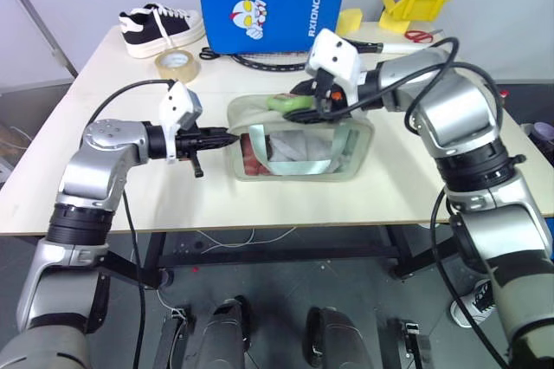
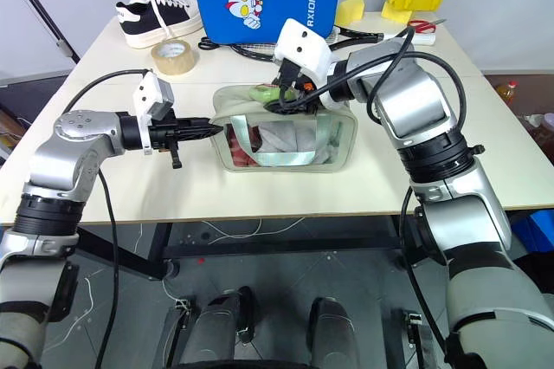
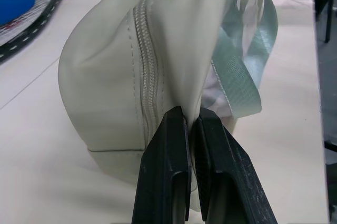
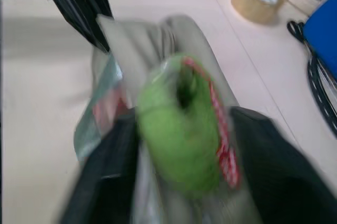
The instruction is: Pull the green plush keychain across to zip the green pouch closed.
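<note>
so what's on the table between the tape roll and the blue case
Bare tabletop lies between the tape roll and the blue case, plus a dark racket at the case's foot, in the left eye view.

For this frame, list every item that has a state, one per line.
Pale sage-green zip pouch: upright on the table, end pinched.
Fuzzy green plush keychain: on the pouch top, between the right fingers.
Left gripper: shut on the pouch end.
Right gripper: astride the keychain, grip unclear.
Blue padded case: upright, closed.
</note>
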Motion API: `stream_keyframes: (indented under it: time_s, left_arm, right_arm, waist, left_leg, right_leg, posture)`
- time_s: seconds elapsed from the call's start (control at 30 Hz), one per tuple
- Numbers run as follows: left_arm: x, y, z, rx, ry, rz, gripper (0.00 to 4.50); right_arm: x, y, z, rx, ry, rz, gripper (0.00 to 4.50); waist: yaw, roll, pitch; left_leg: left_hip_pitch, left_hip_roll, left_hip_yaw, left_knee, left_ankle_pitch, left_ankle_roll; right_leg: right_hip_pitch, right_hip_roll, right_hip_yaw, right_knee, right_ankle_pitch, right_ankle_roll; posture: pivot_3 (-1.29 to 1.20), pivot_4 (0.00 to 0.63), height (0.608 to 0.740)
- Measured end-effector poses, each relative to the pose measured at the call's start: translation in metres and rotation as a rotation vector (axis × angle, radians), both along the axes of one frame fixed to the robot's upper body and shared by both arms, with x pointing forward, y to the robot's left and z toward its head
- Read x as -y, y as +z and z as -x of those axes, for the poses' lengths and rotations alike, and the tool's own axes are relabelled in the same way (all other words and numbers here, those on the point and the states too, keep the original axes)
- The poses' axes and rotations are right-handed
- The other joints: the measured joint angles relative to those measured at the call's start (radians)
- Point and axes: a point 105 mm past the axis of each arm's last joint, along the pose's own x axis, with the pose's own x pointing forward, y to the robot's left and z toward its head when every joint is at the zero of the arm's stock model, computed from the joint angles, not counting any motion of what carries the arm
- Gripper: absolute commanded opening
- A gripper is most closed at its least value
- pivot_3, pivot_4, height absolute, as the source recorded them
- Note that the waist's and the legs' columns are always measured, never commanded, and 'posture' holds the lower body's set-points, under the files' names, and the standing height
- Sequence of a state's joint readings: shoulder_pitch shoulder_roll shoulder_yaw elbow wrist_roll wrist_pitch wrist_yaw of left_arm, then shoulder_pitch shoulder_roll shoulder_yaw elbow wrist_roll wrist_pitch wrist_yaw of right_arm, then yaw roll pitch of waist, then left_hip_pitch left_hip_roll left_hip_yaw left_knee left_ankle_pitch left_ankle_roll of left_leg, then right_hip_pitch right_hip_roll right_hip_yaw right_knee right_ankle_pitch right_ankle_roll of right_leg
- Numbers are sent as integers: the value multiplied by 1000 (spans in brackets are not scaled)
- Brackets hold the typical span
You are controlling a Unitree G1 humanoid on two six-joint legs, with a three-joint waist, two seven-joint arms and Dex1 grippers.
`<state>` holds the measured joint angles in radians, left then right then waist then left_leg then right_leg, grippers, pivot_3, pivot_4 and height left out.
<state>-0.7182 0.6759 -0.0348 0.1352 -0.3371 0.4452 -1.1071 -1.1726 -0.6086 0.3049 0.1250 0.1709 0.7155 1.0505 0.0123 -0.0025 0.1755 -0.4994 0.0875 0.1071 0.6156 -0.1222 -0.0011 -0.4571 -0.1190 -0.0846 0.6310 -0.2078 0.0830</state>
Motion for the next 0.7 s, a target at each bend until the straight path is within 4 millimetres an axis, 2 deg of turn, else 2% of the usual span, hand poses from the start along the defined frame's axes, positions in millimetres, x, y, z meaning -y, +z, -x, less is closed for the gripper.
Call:
stream_keyframes:
  time_s: [0.03,0.07,0.23,0.3,0.33,0.37,0.4,0.43,0.57,0.63,0.7]
  left_arm:
    - [0,0,0,0,0,0,0]
    - [0,0,0,0,0,0,0]
    - [-1,0,-1,-9,15,23,0]
    - [-1,0,-2,-21,29,39,0]
    - [-3,0,-3,-25,45,49,0]
    - [-5,0,-3,-29,56,53,0]
    - [-7,0,-4,-32,70,62,0]
    - [-9,0,-2,-37,77,76,0]
    - [0,1,6,-47,47,104,0]
    - [2,-1,8,-56,50,108,0]
    - [-1,-3,9,-62,70,113,0]
  right_arm:
    - [2,5,0,10,-4,-8,332]
    - [6,11,1,17,-13,-19,76]
    - [45,25,-4,38,-143,-58,76]
    - [82,22,-13,69,-278,-32,76]
    - [113,17,-17,90,-386,16,76]
    - [130,13,-19,93,-448,44,76]
    - [164,6,-18,106,-559,113,76]
    - [186,-2,-15,91,-622,149,76]
    - [210,-35,-4,47,-679,233,76]
    - [212,-54,1,19,-684,268,76]
    - [203,-78,10,-29,-665,286,76]
  waist:
    - [0,0,0]
    - [0,0,0]
    - [2,0,0]
    - [6,0,0]
    - [7,0,0]
    - [5,0,0]
    - [4,0,0]
    - [1,0,0]
    - [-18,0,1]
    - [-25,0,1]
    - [-28,0,0]
  left_leg:
    - [0,0,0,0,0,0]
    - [1,0,0,0,0,0]
    - [1,0,0,0,0,0]
    - [1,0,0,0,0,0]
    - [1,0,0,0,0,0]
    - [1,-1,0,0,0,0]
    - [1,-1,0,-1,0,0]
    - [1,-1,1,-1,0,0]
    - [4,0,0,-3,0,0]
    - [4,0,-1,-3,0,0]
    - [5,0,-2,-3,1,1]
  right_leg:
    - [0,0,0,0,0,0]
    - [0,0,0,1,0,0]
    - [0,0,0,1,0,0]
    - [1,0,0,-1,0,0]
    - [1,-1,0,-1,0,0]
    - [1,-1,0,-2,0,0]
    - [1,-1,0,-2,0,0]
    - [1,-1,0,-2,0,0]
    - [0,0,1,1,0,0]
    - [0,1,1,1,0,0]
    - [2,1,1,1,0,1]
  posture:
    - [0,150,723]
    - [0,150,723]
    - [0,150,723]
    - [0,150,723]
    - [0,150,723]
    - [0,150,723]
    - [0,150,723]
    - [0,150,723]
    - [0,150,723]
    - [0,150,723]
    - [0,150,723]
